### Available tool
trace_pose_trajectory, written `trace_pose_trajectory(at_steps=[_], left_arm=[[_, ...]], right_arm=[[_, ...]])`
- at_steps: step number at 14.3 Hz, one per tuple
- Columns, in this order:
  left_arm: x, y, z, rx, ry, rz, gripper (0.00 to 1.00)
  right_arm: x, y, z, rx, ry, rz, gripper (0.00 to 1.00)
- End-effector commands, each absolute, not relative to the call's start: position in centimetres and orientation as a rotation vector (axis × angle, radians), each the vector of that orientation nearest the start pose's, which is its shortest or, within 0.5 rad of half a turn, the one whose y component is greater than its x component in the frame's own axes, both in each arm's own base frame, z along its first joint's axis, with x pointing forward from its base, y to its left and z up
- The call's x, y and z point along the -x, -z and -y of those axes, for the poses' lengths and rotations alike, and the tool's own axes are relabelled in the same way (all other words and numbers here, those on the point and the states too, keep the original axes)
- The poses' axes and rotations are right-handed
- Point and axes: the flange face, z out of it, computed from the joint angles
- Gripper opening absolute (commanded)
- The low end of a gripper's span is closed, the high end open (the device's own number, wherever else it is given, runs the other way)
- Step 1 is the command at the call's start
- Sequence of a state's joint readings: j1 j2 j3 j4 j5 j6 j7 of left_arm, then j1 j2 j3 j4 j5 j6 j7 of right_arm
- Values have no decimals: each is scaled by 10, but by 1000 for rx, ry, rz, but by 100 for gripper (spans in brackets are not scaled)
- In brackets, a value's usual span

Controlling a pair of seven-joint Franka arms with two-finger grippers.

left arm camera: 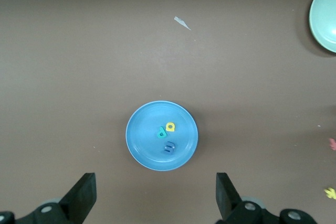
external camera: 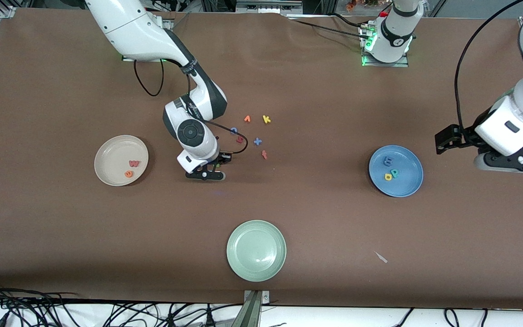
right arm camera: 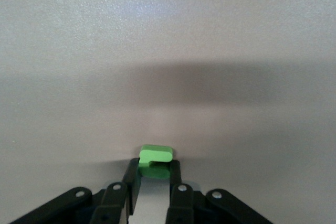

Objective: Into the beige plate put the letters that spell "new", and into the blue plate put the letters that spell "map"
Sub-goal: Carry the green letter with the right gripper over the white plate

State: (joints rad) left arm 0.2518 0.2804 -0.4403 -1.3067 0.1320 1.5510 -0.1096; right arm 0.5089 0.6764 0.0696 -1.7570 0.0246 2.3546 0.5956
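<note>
My right gripper (external camera: 206,175) is low at the table between the beige plate (external camera: 107,150) and the loose letters, shut on the green "n" (right arm camera: 155,160), which shows between its fingertips (right arm camera: 154,169). The pinkish-red "w" (external camera: 134,163) and the orange "e" (external camera: 129,173) lie in the beige plate. In the blue plate (external camera: 409,186) lie the blue "m" (external camera: 387,161), the yellow "a" (external camera: 387,176) and the teal "p" (external camera: 394,173). My left gripper (external camera: 511,164) waits open, high up beside the blue plate (left arm camera: 144,140) at the left arm's end.
Loose letters lie mid-table: an orange one (external camera: 247,119), yellow "k" (external camera: 266,119), blue "o" (external camera: 234,130), a dark red one (external camera: 240,139), a blue cross (external camera: 257,141), red "f" (external camera: 264,154). A pale green plate (external camera: 243,236) sits nearest the front camera, a white scrap (external camera: 381,257) beside it.
</note>
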Motion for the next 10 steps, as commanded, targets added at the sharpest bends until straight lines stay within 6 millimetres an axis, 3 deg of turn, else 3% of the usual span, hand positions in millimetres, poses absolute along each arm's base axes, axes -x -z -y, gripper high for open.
trace_pose_trajectory(at_steps=[1, 3, 5, 7, 8, 10], left_arm=[[-609, -598, 51, 3137, -44, -157, 100], [-607, -595, 37, 3164, -60, -132, 100], [-598, -584, 40, 3196, -74, -166, 100], [-582, -576, 39, 3196, 35, -145, 100], [-575, -584, 28, 3191, 117, -124, 100], [-560, -587, 25, 3188, 127, -107, 100]], right_arm=[[-556, -181, -362, 3110, -138, -84, 16], [-558, -186, -355, 3131, -172, -63, 16], [-562, -202, -347, 3136, -199, 23, 16], [-567, -222, -322, 3162, -265, 107, 16], [-569, -233, -311, 3167, -287, 177, 16], [-565, -246, -280, 3168, -301, 293, 16]])
